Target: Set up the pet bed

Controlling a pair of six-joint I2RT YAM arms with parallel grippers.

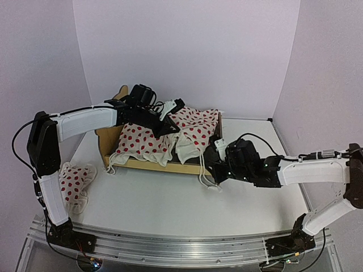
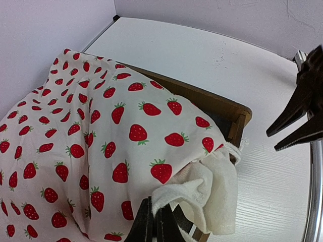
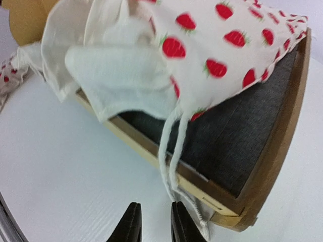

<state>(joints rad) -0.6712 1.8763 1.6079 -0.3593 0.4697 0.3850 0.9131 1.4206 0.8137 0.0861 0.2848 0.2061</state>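
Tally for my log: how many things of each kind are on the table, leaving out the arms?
Pet bed: 1
Strawberry-print cloth: 1
Strawberry-print pillow: 1
Total: 3

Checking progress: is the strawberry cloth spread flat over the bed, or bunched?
Bunched. The cloth lies rumpled on the bed, one corner folded back, baring grey mattress; the left end effector pinches its edge.

The pet bed (image 3: 275, 166) is bare light wood, its pad (image 3: 237, 131) matt grey fabric, the cloth (image 2: 101, 126) soft.
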